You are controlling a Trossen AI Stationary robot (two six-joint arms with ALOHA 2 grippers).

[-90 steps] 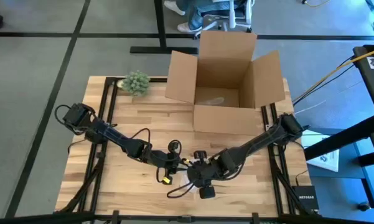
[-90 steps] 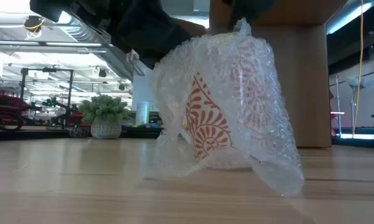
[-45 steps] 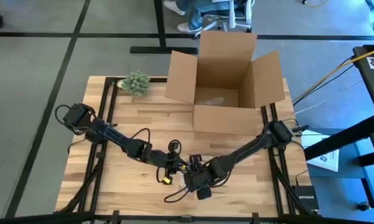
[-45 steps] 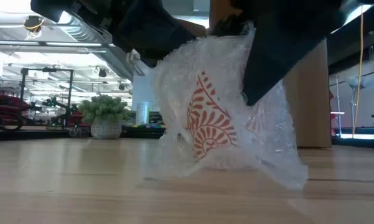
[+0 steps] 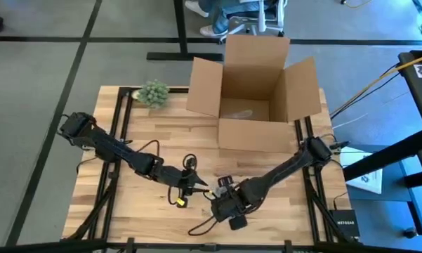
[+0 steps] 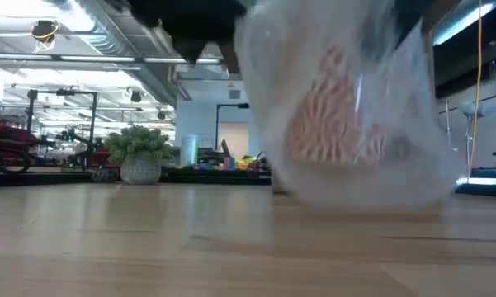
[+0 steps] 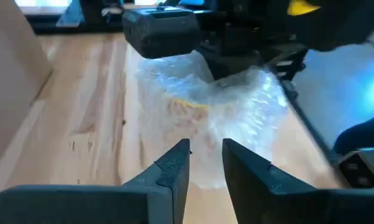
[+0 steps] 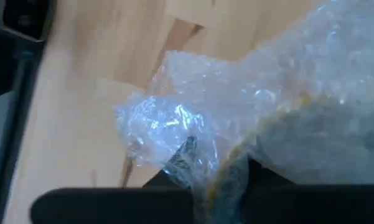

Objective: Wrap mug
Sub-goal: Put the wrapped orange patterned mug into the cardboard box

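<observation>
The mug (image 6: 347, 124) is up off the table (image 6: 107, 247), bundled in bubble wrap (image 8: 193, 124), its red pattern showing through the plastic in the low view with daylight between its base and the wood. The right gripper (image 8: 215, 171) has it: the right wrist view shows its fingers pinched on the mug's rim with wrap caught in between, a loose flap of plastic billowing out just beyond the fingertips. The left gripper (image 7: 205, 158) sits just short of the bundle, its fingers parted by a narrow gap with nothing between them, pointed straight at the wrapped mug. Behind both arms, well apart, stand the open cardboard box (image 5: 256, 95) and a small potted plant (image 5: 153, 92). The danger here, to my eye, is that loose flap: only the pinch at the rim looks to hold the wrap, so a swing or a slack grip could let the plastic peel away, or the mug slide out.
</observation>
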